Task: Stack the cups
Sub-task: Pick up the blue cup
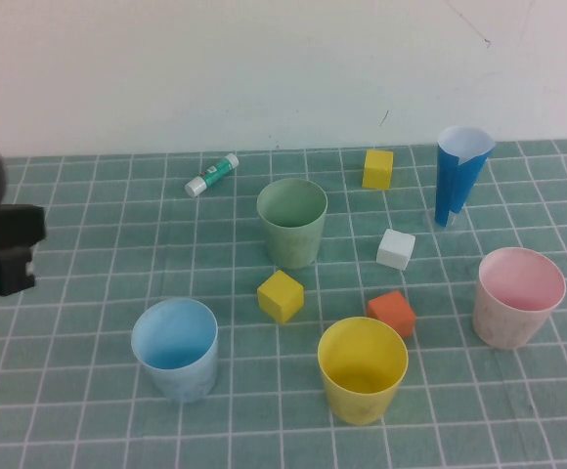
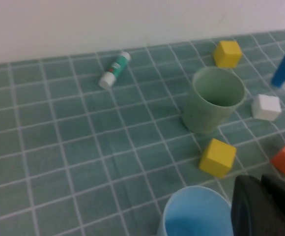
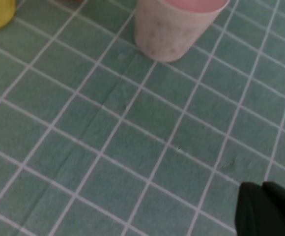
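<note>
Four cups stand upright and apart on the green tiled mat: light blue (image 1: 176,347) front left, pale green (image 1: 291,220) in the middle at the back, yellow (image 1: 362,368) front centre, pale pink (image 1: 518,296) on the right. My left gripper (image 1: 8,252) hangs at the far left edge, away from all of them. In the left wrist view it (image 2: 260,189) is shut and empty beside the blue cup (image 2: 196,216), with the green cup (image 2: 213,101) farther off. My right gripper (image 3: 263,191) is out of the high view; it is shut, empty, short of the pink cup (image 3: 174,24).
A tall dark blue cone cup (image 1: 457,176) stands at the back right. A glue stick (image 1: 211,175) lies at the back left. Between the cups sit two yellow cubes (image 1: 377,168) (image 1: 281,295), a white cube (image 1: 395,248) and an orange cube (image 1: 392,313).
</note>
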You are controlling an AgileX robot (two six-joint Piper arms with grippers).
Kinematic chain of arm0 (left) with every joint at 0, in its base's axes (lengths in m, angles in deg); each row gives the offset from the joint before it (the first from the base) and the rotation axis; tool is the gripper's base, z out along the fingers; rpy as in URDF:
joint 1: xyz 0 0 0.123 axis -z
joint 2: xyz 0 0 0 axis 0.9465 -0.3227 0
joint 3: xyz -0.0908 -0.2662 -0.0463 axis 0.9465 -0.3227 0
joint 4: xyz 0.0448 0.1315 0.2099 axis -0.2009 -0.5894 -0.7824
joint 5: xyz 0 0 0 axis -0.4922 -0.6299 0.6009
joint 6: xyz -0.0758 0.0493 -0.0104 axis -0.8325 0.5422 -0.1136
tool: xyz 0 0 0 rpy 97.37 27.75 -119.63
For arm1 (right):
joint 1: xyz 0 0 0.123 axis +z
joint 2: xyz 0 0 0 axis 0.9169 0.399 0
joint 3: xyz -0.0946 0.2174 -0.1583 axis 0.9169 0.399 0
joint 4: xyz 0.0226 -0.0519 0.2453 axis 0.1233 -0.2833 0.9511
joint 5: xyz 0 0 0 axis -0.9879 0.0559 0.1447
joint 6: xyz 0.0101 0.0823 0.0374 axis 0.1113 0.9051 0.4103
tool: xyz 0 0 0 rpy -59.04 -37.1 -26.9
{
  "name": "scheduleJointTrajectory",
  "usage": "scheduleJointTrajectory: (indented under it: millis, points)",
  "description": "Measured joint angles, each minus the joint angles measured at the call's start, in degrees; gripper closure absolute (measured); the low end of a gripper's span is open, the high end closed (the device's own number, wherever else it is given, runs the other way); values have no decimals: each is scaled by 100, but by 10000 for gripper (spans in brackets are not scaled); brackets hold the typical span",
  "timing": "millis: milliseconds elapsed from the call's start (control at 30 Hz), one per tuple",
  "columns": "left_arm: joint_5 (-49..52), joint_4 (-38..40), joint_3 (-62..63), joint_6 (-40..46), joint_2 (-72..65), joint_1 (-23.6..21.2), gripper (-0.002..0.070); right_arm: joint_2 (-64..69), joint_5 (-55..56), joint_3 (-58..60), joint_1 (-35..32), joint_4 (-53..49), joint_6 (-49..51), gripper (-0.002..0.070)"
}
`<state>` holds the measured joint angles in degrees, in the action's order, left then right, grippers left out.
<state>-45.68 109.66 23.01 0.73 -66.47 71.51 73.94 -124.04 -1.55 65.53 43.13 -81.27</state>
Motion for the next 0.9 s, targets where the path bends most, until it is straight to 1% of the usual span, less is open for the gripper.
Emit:
scheduleJointTrajectory:
  millis: [100, 167, 233, 300, 367, 467, 533, 600, 633, 700, 767, 833, 900]
  points:
    - [240, 572, 20, 581, -599, 0, 677, 210, -4, 0, 0, 179, -173, 679]
    - [471, 745, 20, 797, -981, 0, 677, 266, 55, 0, 0, 319, -223, 679]
    - [717, 701, 68, 885, -1364, 0, 677, 277, 112, 0, 0, 408, -253, 679]
    - [832, 490, 149, 831, -1763, 0, 677, 277, 143, 0, 0, 464, -290, 679]
    - [846, 193, 281, 751, -2027, 107, 677, 277, 165, 0, 0, 477, -289, 679]
    - [789, -444, 472, 353, -2260, 502, 675, 277, 198, 0, 0, 523, -289, 679]
    - [745, -989, 582, 95, -2403, 940, 656, 277, 202, 0, 0, 546, -292, 679]
    - [691, -1821, 711, -370, -2584, 1535, 585, 277, 202, 0, 0, 573, -319, 679]
    - [681, -2138, 756, -537, -2649, 1730, 549, 277, 180, 0, 0, 573, -364, 679]
    - [666, -2907, 859, -1047, -2792, 2118, 435, 277, 142, 0, 0, 585, -441, 679]
    - [604, -3489, 927, -1624, -2895, 2319, 302, 277, 132, 0, 0, 585, -489, 679]
    - [485, -3865, 985, -2175, -2964, 2356, 197, 277, 132, 0, 0, 594, -520, 679]
    - [394, -4039, 996, -2498, -3070, 2356, 125, 277, 143, 0, 0, 594, -547, 679]
